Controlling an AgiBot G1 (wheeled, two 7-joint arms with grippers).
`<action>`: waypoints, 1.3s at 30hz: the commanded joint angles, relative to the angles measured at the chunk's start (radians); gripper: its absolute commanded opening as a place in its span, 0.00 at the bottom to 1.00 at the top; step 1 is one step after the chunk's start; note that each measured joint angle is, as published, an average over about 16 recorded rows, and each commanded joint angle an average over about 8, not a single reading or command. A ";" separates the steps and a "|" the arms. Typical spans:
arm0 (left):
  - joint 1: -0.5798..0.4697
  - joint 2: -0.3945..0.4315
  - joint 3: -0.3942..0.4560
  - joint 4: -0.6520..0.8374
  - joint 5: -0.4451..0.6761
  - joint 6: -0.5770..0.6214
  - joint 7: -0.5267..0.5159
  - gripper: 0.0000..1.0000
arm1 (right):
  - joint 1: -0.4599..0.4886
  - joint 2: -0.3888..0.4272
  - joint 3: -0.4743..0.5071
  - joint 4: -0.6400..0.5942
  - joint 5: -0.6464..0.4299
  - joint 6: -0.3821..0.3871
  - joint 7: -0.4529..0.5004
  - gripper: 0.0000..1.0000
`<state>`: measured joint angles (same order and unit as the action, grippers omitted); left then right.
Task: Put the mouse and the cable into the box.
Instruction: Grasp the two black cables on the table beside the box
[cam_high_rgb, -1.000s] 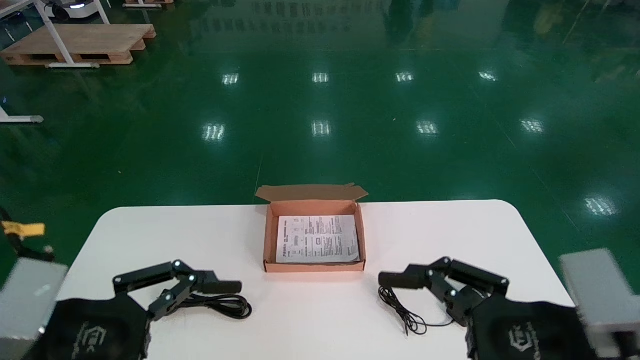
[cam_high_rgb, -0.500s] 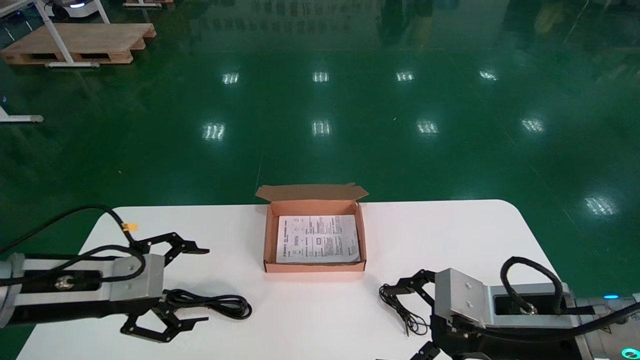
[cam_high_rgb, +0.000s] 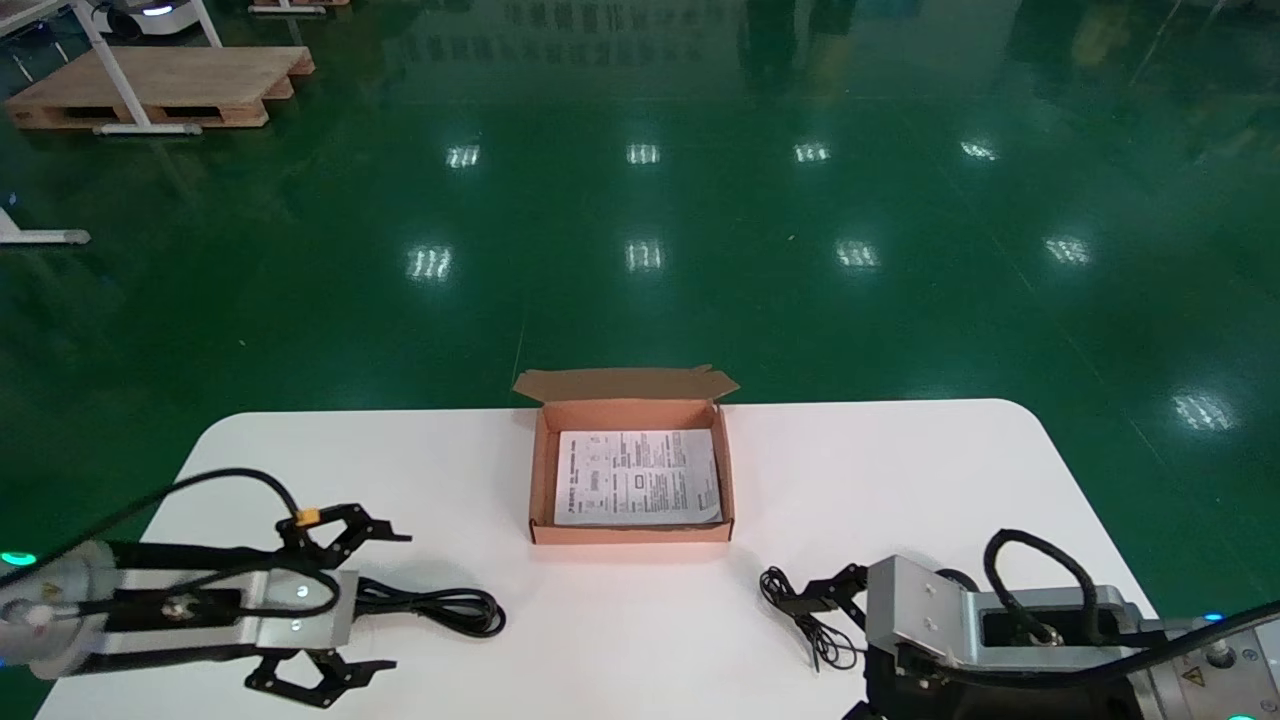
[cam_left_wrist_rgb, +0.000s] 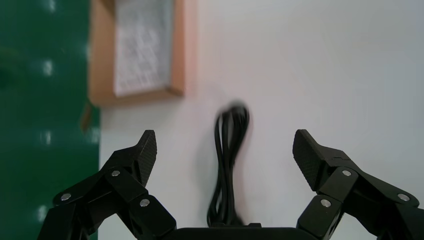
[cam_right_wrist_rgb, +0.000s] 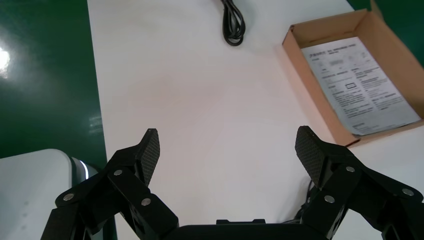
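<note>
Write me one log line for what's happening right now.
left gripper open over cable | right gripper open by thin wire | box open, holds only a sheet | mouse unseen

Worktop: white, rounded far corners. Carries three items.
1. Box: brown cardboard, open, lid flap raised on the far side; stands at the middle, towards the far edge.
2. Cable: black, bundled in a long loop; near left, apart from the box.
3. Thin wire: black, loosely tangled; near right, partly hidden.
</note>
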<state>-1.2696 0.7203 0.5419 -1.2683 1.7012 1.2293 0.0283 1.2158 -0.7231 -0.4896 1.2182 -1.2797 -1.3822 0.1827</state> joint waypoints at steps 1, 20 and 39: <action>0.017 0.024 0.030 0.002 0.090 -0.045 0.016 1.00 | -0.015 -0.001 -0.002 0.007 0.000 0.011 0.012 1.00; -0.001 0.250 0.137 0.252 0.411 -0.226 -0.038 1.00 | -0.090 0.040 0.005 0.108 0.012 0.051 0.073 1.00; 0.005 0.263 0.136 0.244 0.434 -0.228 -0.102 1.00 | -0.058 -0.038 -0.040 0.021 -0.150 0.158 0.060 1.00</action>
<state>-1.2641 0.9829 0.6770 -1.0238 2.1342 1.0007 -0.0723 1.1647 -0.7717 -0.5341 1.2173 -1.4379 -1.2209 0.2364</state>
